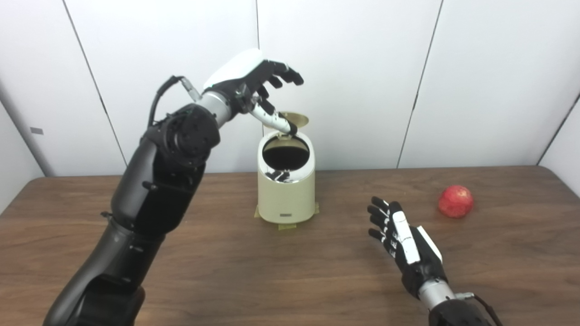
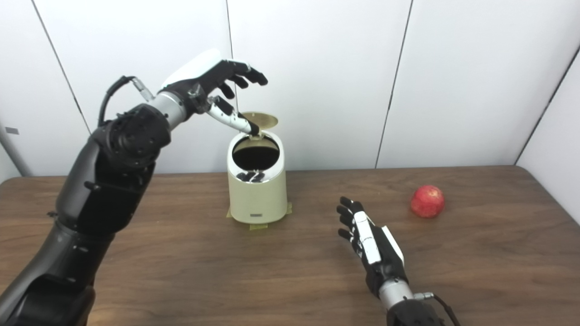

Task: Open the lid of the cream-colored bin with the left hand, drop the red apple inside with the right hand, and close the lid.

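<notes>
Red apple (image 1: 456, 201): sits alone on the wooden table (image 1: 226, 271), far to my right, well apart from the bin and beyond my right hand. I judge it firm, smooth and fairly light, round enough to roll if nudged; best taken from above or the side with fingers wrapped round its widest part.
Cream bin (image 1: 286, 190): stands near the back edge of the table, mouth open and dark. Tape tabs at its base suggest it is fixed down, so pushing on it should not tip it.
Lid (image 1: 297, 119): tipped up behind the opening, thin and light by the look of it. Probably hinged at the back and likely to stay open if released.
Left hand (image 1: 253, 88): raised above the bin, fingers spread and curved, holding nothing; the thumb (image 1: 275, 120) points down to the back rim by the lid. Whether it touches the lid I cannot tell.
Right hand (image 1: 403, 237): low over the table, fingers apart, empty, near the apple but not touching.
Hidden: the bin's inside is black; its depth and contents cannot be made out. The hinge is covered by my thumb.
</notes>
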